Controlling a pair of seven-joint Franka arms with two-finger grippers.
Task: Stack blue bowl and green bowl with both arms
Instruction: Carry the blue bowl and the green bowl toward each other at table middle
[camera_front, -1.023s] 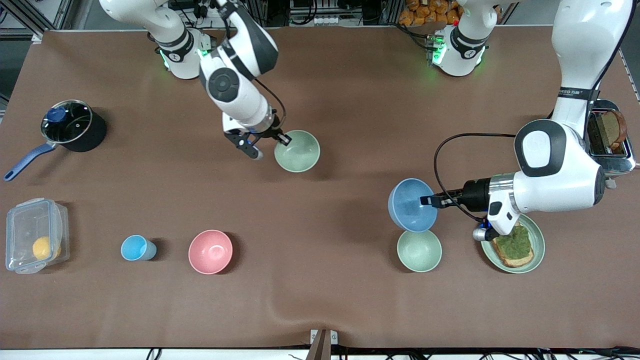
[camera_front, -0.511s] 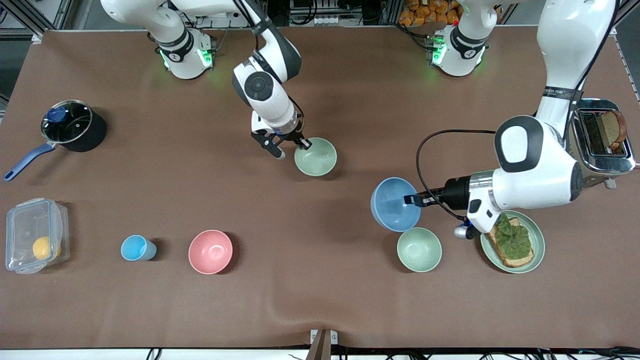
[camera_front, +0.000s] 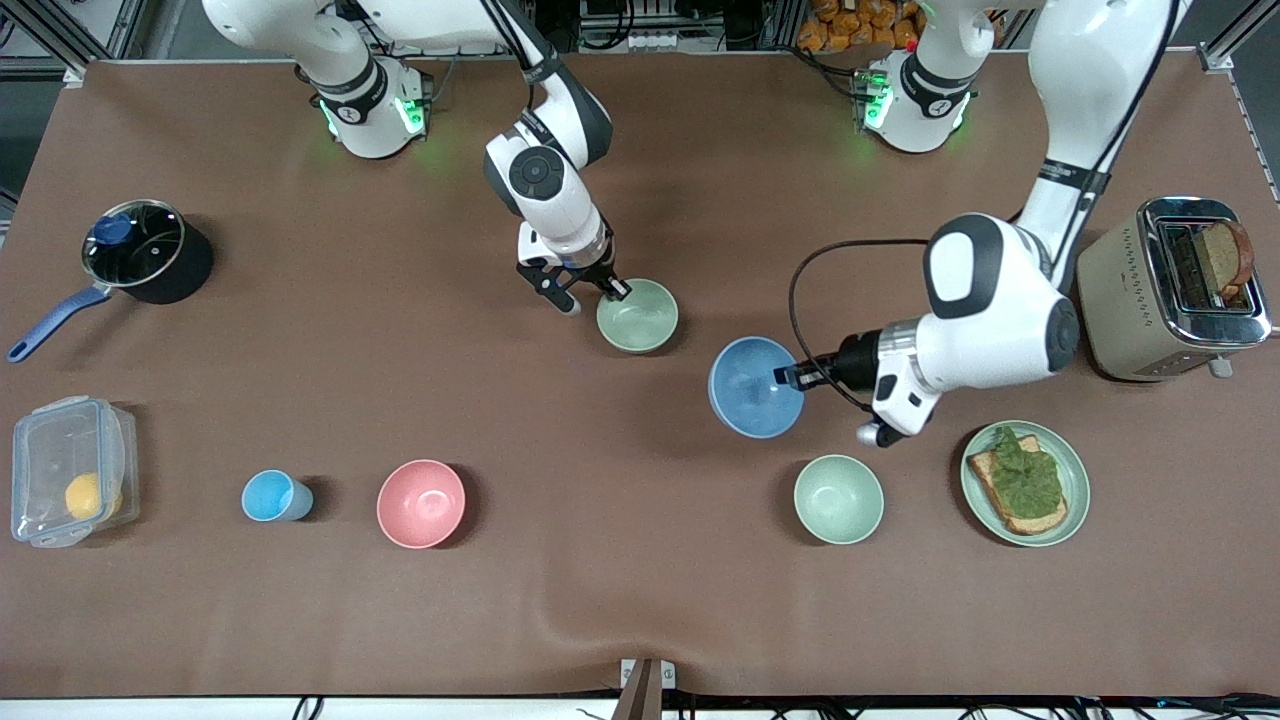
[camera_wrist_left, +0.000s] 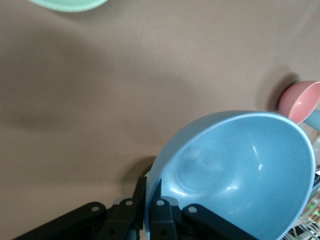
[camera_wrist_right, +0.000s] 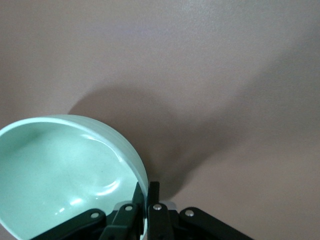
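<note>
Currently, the stacking stood unfinished: both bowls had been grasped, but neither sat inside the other. The right pincer (camera_front: 612, 290) was closed on the rim of the green bowl (camera_front: 637, 316), one finger inside the wall and one outside, as the right wrist view confirmed (camera_wrist_right: 148, 207). That bowl was in the middle of the counter (camera_front: 640, 600), and whether it rested on the surface or hung just above it could not be determined. The left pincer (camera_front: 784, 376) was clamped likewise on the rim of the blue bowl (camera_front: 755, 388), which it held tilted and clear of the counter, over a spot near the green bowl, toward the left arm's end. The two bowls were near each other but apart. In my judgement, what remained was to bring one bowl over the other, seat it and release.

Count, from the right arm's end of the counter to the left arm's:
- One lidded saucepan (camera_front: 140, 252).
- One clear food container (camera_front: 72, 470) with a yellow item inside.
- One light-blue cup (camera_front: 275, 496).
- One pink bowl (camera_front: 421, 503).
- One green bowl, held.
- One blue bowl, held.
- One paler mint-green bowl (camera_front: 838, 499), untouched.
- One green plate (camera_front: 1074, 470) carrying toast with a leaf.
- One toaster (camera_front: 1130, 290) with a slice in it.
</note>
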